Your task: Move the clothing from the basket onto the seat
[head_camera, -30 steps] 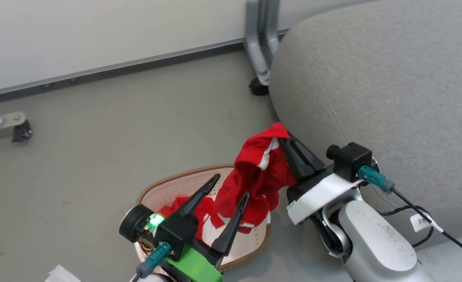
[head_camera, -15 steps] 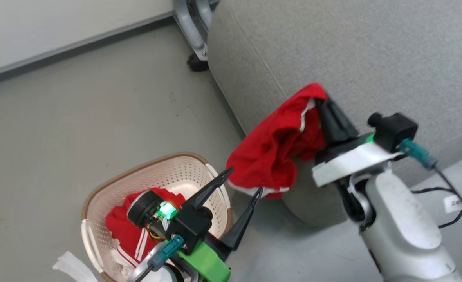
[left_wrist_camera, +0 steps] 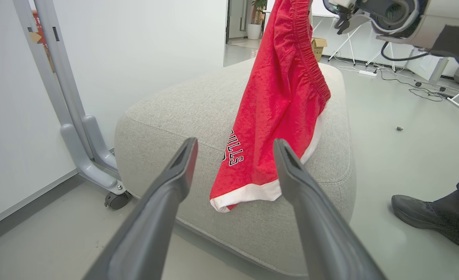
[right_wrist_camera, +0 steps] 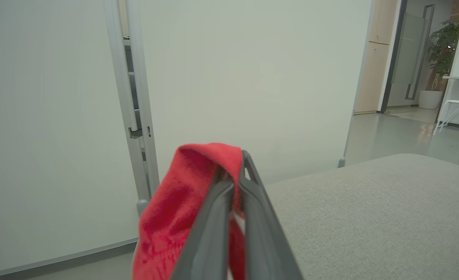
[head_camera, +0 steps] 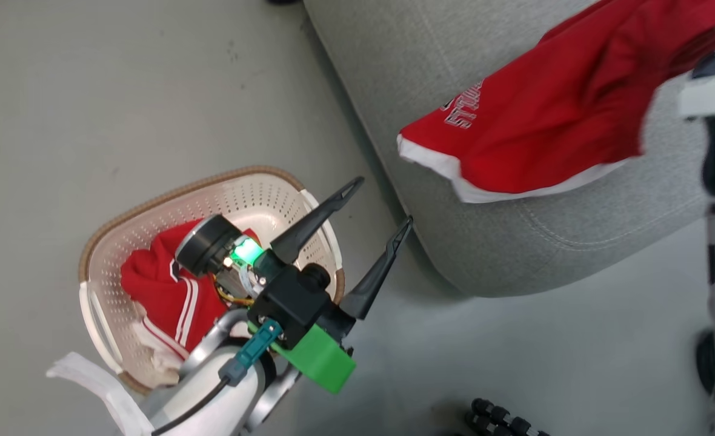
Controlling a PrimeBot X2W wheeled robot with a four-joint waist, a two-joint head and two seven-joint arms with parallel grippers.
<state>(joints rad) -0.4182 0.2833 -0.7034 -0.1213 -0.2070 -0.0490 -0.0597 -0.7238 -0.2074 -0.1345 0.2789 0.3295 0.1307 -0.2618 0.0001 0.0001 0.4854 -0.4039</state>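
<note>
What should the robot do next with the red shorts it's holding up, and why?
Probably move the right gripper a little further over the grey seat. It is shut on the red shorts, which hang with their white hem near the seat's edge, so letting go now might drop them off.

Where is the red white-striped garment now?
Head view, lower left: the red white-striped garment lies inside the cream perforated plastic basket, partly behind the open left gripper.

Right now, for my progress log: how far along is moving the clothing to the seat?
Done: nothing lies released on the seat yet. In hand: the right gripper is shut on the lettered garment, hanging over the seat. Remaining: the striped garment lies in the basket, near the open left gripper.
</note>
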